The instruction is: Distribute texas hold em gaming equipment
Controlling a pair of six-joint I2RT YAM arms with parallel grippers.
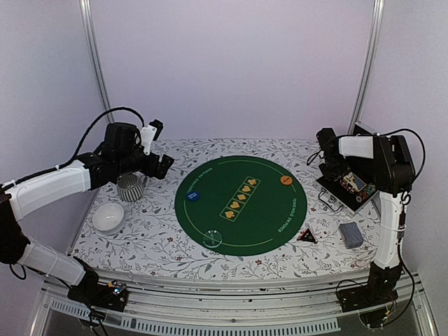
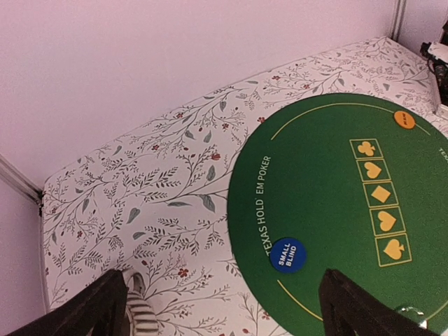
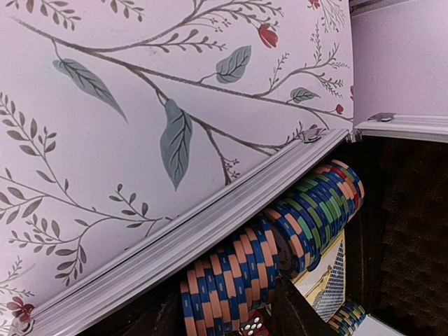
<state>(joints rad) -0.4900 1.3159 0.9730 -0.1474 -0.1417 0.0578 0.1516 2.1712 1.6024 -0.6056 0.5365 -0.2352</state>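
Right tool (image 3: pixel 227 318) straddles orange-blue chips (image 3: pixel 234 276) racked in case (image 1: pixel 353 187), right side of bench (image 1: pixel 280 255); pinching or not, can't tell. Squeeze square, lift straight, don't drag neighbours. Left tool (image 1: pixel 161 166) spread wide.

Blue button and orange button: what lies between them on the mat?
Between the blue button and the orange button lies only green mat with its printed row of suit squares, no loose thing. The top view shows this.
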